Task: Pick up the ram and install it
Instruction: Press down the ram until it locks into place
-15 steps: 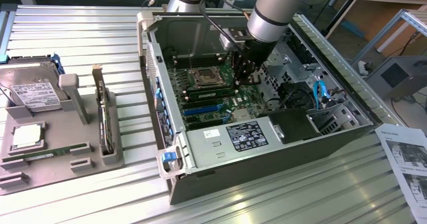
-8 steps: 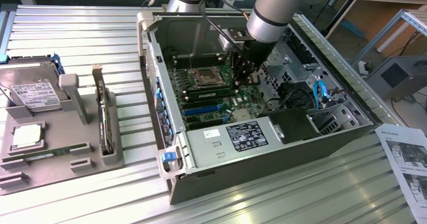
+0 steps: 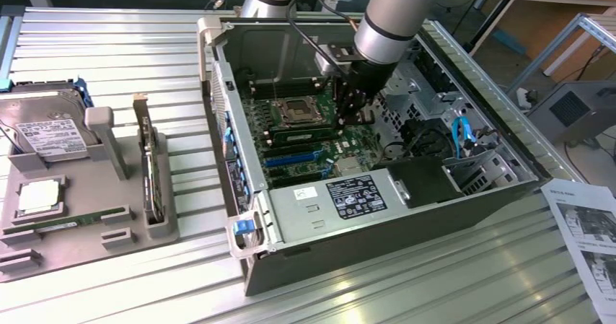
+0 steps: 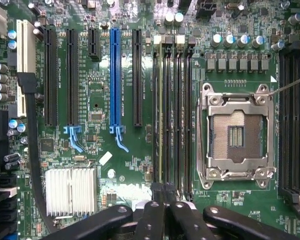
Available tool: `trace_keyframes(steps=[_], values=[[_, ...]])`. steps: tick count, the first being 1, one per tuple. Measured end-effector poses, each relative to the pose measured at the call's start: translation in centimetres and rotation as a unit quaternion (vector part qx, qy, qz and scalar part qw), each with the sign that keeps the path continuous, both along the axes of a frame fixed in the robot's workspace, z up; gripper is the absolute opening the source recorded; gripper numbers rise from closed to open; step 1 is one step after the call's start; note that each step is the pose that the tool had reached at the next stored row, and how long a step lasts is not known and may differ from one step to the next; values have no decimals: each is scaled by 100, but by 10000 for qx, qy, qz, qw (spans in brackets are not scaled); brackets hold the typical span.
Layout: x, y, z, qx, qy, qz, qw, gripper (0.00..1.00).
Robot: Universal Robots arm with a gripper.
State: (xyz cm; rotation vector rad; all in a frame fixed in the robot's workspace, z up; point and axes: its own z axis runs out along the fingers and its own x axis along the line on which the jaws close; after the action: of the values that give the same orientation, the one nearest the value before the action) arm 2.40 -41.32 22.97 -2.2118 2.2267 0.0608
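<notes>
Wrist view: end effector (image 4: 165, 196) closed, tips at ram (image 4: 160, 125) slotted in mobo (image 4: 140, 160), inside open PC case (image 3: 385, 255).

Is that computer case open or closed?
Open: the computer case has no side cover, and the green circuit board inside shows.

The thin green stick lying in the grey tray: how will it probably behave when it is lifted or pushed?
The green stick is a thin flat board, so it is probably stiff and light. It has no casing, so it is likely fragile. It lies in a groove of the grey tray, so a sideways push likely will not slide it.
</notes>
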Motion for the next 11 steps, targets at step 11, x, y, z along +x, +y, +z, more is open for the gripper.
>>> trace_keyframes(steps=[11], values=[[0,1,64,3,-1,0,10000,11]])
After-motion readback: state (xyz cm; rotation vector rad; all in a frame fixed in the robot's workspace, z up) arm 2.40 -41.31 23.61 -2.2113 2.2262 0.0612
